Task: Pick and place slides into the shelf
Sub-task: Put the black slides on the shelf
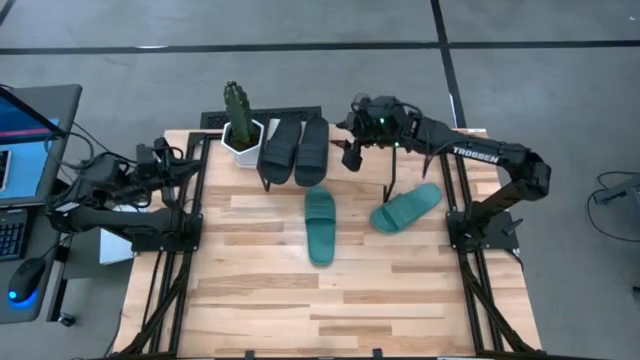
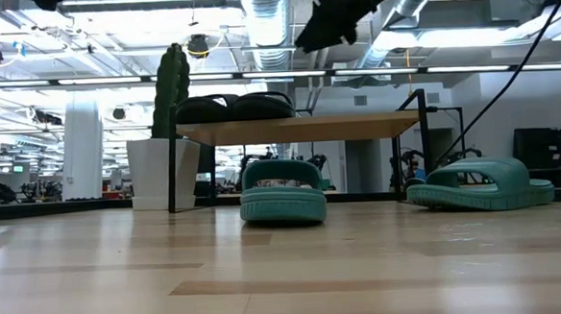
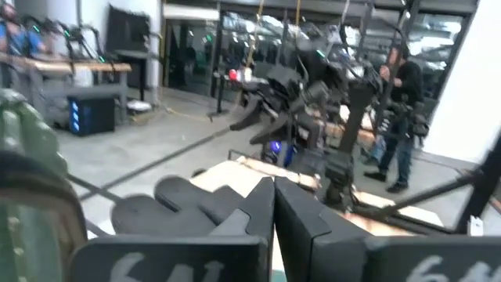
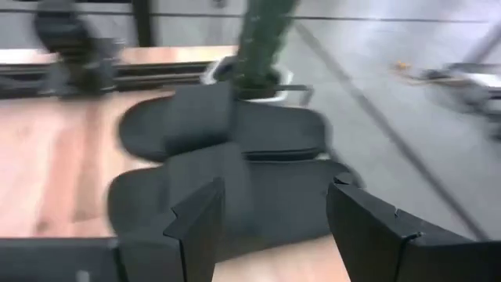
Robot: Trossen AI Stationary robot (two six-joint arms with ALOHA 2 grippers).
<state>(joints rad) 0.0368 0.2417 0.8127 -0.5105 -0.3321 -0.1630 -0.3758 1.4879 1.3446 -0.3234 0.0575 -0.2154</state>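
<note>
Just beyond the spread, empty jaws of the right gripper (image 4: 270, 223) lie two black slides (image 1: 295, 148), matte and rubbery with wide straps, side by side on the tilted light-wood shelf (image 2: 303, 129). Two teal slides (image 1: 320, 225) sit apart on the tabletop (image 1: 260, 300), short of those jaws. Well off at the table's edge, the left gripper (image 3: 274, 205) waits with jaws clenched on nothing.

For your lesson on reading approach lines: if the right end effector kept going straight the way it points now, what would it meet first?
Probably the nearer black rubbery slide on the tilted light-wood shelf: the open right end effector frames it between its fingers, though depth is unclear.
</note>
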